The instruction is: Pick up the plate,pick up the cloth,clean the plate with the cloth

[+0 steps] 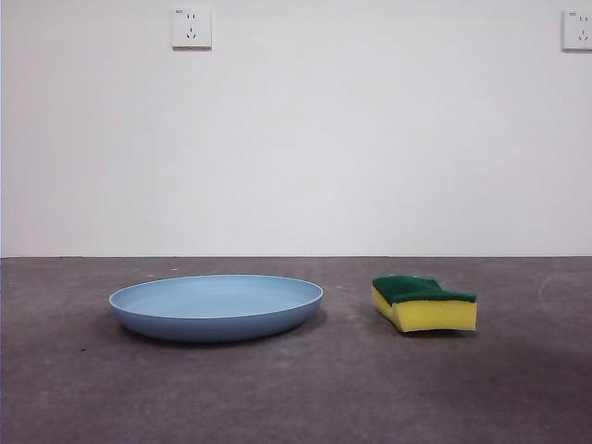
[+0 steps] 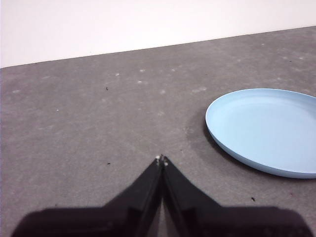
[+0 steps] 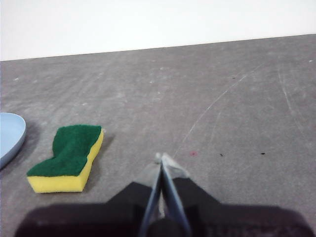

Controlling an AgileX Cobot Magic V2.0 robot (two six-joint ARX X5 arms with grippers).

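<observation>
The light-blue plate (image 1: 216,306) lies flat on the grey table, left of centre in the front view. It also shows in the left wrist view (image 2: 266,131). The cloth, a yellow sponge with a green scouring top (image 1: 424,303), lies to the plate's right, apart from it; it also shows in the right wrist view (image 3: 69,157), with the plate's edge (image 3: 11,136) beside it. My left gripper (image 2: 161,159) is shut and empty, above bare table short of the plate. My right gripper (image 3: 161,159) is shut and empty, off to the sponge's side. Neither arm shows in the front view.
A white wall stands behind the table with two sockets (image 1: 191,28) (image 1: 577,30) high up. The grey table top (image 1: 296,398) is scuffed, with faint scratches (image 3: 217,106) near my right gripper.
</observation>
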